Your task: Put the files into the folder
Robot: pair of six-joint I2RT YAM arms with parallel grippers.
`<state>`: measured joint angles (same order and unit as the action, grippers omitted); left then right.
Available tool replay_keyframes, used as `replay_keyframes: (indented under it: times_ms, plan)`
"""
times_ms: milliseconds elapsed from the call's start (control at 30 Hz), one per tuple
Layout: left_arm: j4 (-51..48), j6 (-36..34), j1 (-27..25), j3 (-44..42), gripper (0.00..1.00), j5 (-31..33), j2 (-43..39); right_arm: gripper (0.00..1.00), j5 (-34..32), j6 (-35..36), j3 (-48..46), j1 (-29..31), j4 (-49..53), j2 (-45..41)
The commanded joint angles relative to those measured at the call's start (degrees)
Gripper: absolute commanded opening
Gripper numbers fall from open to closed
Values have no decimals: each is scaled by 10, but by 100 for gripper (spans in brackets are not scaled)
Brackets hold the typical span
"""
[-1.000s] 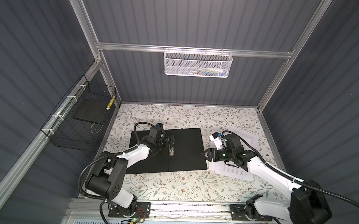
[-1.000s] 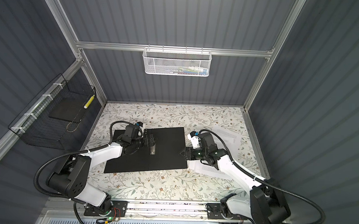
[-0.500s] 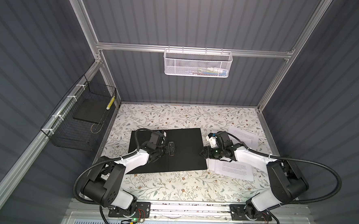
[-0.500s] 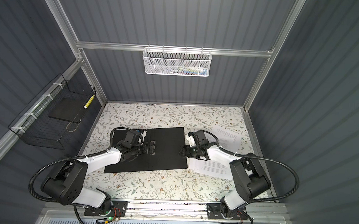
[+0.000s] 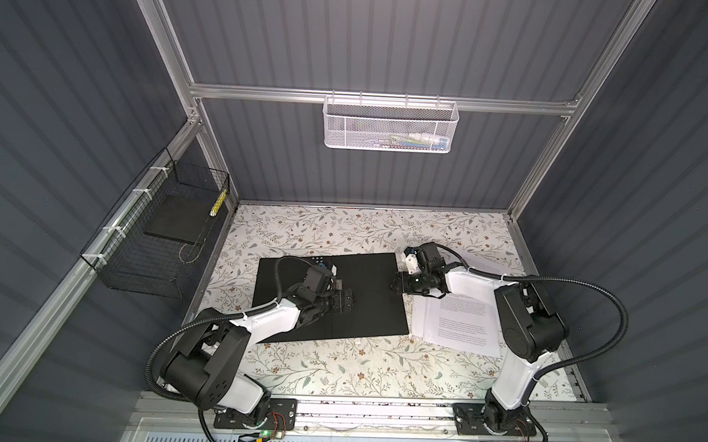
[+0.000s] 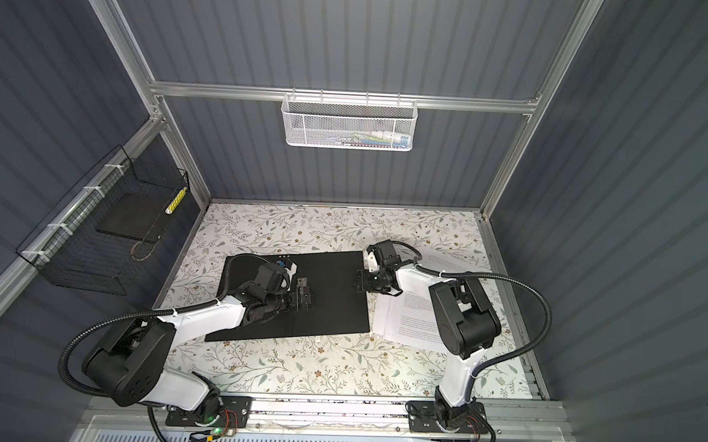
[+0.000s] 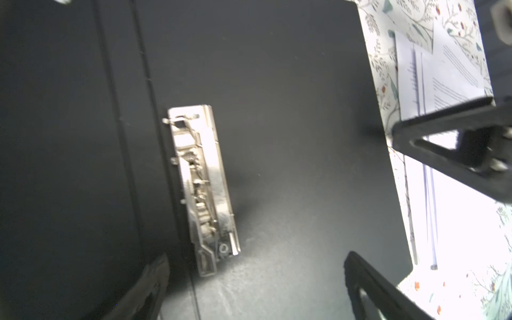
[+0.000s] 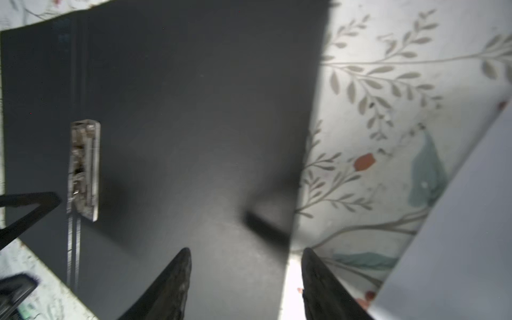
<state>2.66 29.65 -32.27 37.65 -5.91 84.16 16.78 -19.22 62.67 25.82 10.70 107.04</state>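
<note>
Hovering over the opened folder [image 5: 374,314], which lies black side up on the floral table [image 5: 336,366], the left gripper [image 5: 347,302] spreads its jaws wide near the metal clip [image 7: 202,188] and holds nothing. The right gripper [image 5: 397,283], jaws parted and empty, hangs at the folder's right edge. The files [image 5: 459,327] lie on the table just beside that edge. The step probably calls for pinching the stack's near edge squarely and sliding it in low, toward the clip.
</note>
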Motion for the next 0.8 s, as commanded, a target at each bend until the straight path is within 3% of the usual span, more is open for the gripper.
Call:
replay_keyframes:
  times_ms: [0,400,767]
  plan:
    - [2,0,-17,-16,99,14,11,63,-14,16,21,0,18,16]
    - [35,-9,-42,-24,99,15,29,64,19,11,48,1,1,56]
    - [20,40,-112,-23,99,66,24,64,37,23,86,0,17,80]
